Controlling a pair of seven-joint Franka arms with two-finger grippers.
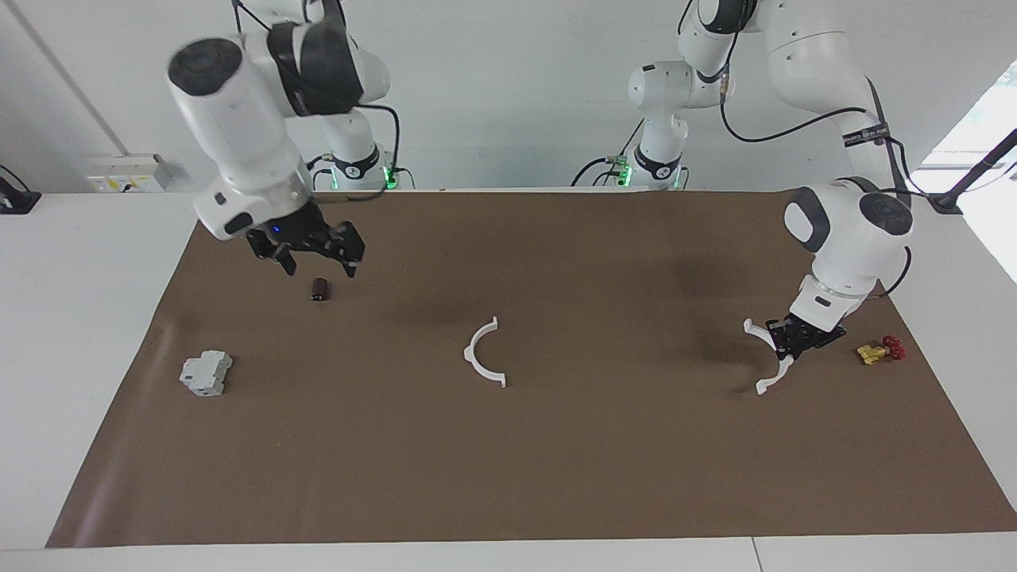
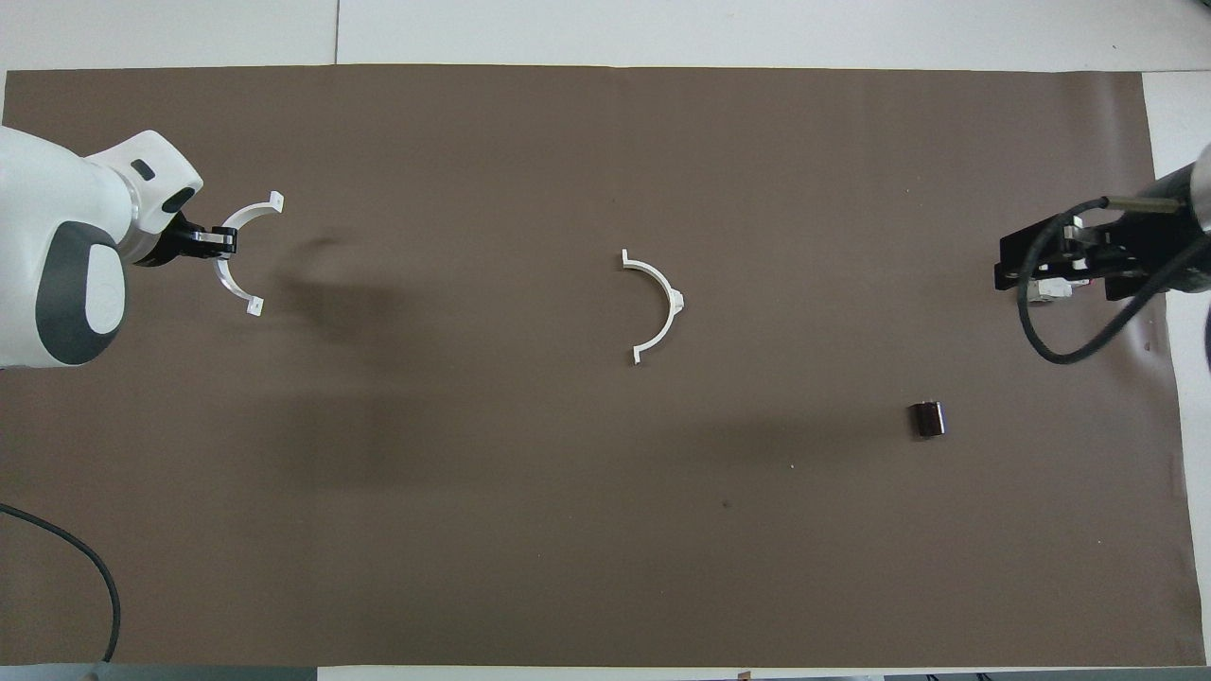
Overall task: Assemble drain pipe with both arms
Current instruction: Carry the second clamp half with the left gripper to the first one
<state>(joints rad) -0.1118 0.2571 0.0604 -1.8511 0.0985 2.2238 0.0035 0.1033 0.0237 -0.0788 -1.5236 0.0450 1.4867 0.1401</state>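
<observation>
two white arcs (image 1: 483, 355) (image 1: 769, 357), one in left claw (image 1: 797, 340), one flat on mat (image 1: 556, 477)

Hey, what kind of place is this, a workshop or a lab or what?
Probably a robotics lab. Two white robot arms stand at a table covered by a brown mat. The left gripper holds one white pipe half; another half lies mid-mat. The walls are bare.
</observation>
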